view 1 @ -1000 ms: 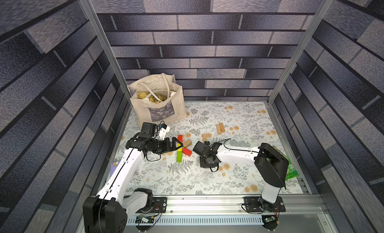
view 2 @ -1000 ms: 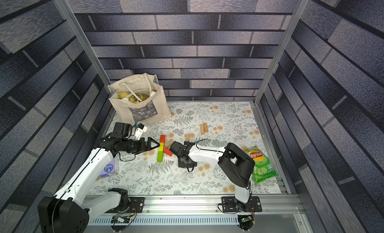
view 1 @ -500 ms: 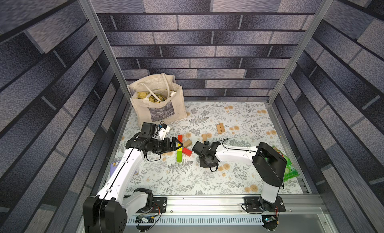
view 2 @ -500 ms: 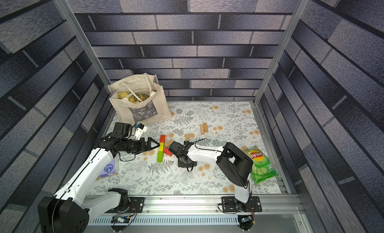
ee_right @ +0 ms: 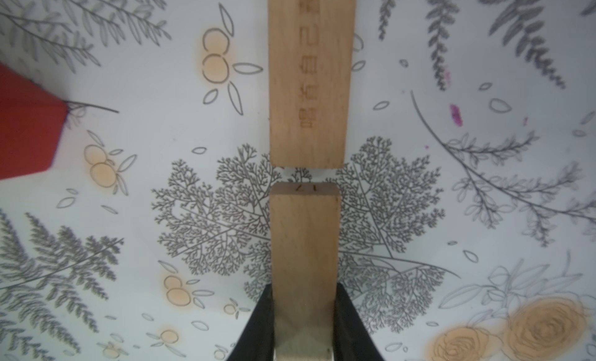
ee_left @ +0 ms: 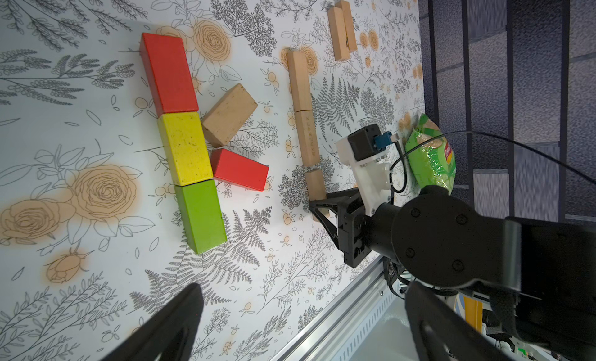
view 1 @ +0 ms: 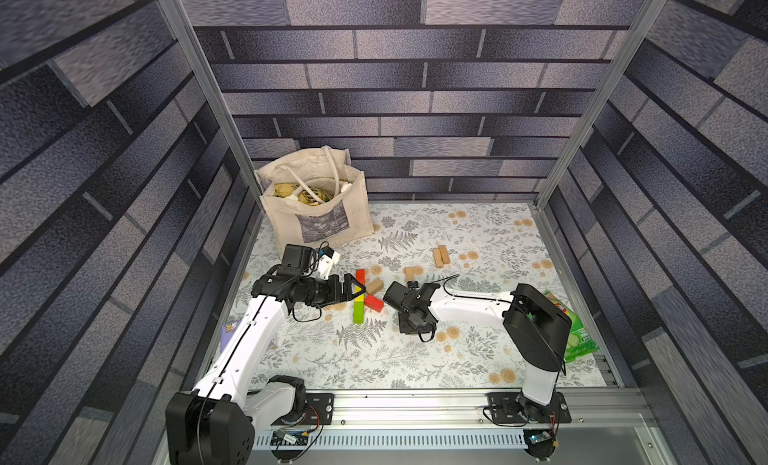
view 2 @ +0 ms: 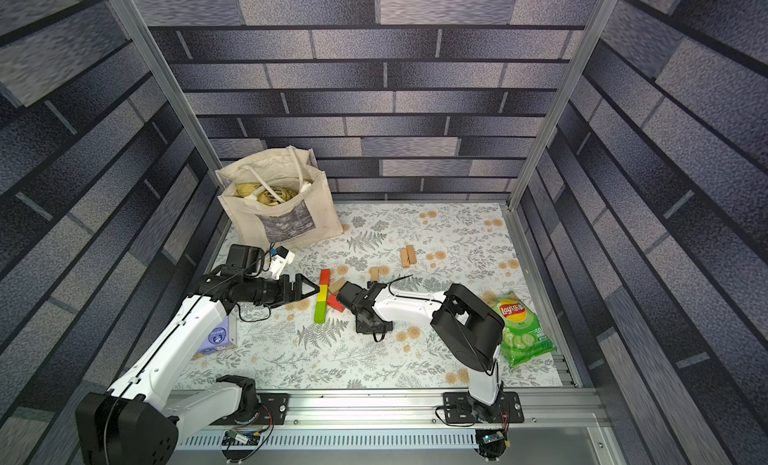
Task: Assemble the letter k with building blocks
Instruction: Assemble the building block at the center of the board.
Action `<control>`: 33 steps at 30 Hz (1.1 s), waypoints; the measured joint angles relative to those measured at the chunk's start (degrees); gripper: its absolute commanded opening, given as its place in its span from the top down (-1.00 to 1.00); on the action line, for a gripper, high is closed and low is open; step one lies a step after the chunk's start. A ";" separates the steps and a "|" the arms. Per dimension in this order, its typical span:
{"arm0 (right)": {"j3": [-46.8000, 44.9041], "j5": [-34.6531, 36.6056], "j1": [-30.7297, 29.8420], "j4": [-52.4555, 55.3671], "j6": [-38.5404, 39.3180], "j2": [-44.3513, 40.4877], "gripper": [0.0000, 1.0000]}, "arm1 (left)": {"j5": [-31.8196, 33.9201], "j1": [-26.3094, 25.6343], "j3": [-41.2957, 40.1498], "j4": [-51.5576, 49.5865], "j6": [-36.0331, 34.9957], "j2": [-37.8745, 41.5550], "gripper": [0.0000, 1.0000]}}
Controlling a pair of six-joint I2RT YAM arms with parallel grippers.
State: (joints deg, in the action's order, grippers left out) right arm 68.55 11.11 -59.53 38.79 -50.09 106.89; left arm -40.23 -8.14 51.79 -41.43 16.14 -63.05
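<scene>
A red (ee_left: 169, 75), a yellow (ee_left: 185, 148) and a green building block (ee_left: 201, 214) lie end to end in one column. A plain block (ee_left: 229, 114) and a short red block (ee_left: 240, 169) slant off the yellow one's right side. My left gripper (view 1: 356, 287) hovers open and empty just left of the column. To the right, my right gripper (ee_right: 304, 324) is shut on a plain wooden block (ee_right: 304, 246). That block is in line with another plain block (ee_right: 309, 75), a small gap between their ends.
Two plain blocks (view 1: 440, 256) lie side by side farther back. A cloth tote bag (view 1: 316, 209) stands at the back left. A green crisp packet (view 2: 519, 330) lies by the right arm's base, and a small purple box (view 2: 216, 336) under the left arm.
The right arm has edged slightly to the left, still holding the plain block. The left arm has not moved.
</scene>
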 measured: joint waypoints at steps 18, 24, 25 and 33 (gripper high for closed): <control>0.63 0.68 0.00 0.24 0.13 0.50 0.57 | 0.02 0.00 0.00 -0.02 0.00 0.74 -1.00; 0.63 0.66 0.02 0.24 0.13 0.50 0.57 | 0.02 0.00 0.00 -0.02 0.00 0.74 -1.00; 0.63 0.66 0.02 0.24 0.15 0.52 0.57 | 0.02 0.00 0.00 -0.02 0.00 0.74 -0.99; 0.63 0.66 0.09 0.24 0.15 0.57 0.57 | 0.02 0.00 0.00 -0.02 0.00 0.74 -1.00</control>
State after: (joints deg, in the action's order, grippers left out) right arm 69.19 11.77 -59.44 39.03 -49.93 107.46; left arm -40.21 -8.14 51.79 -41.45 16.14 -62.30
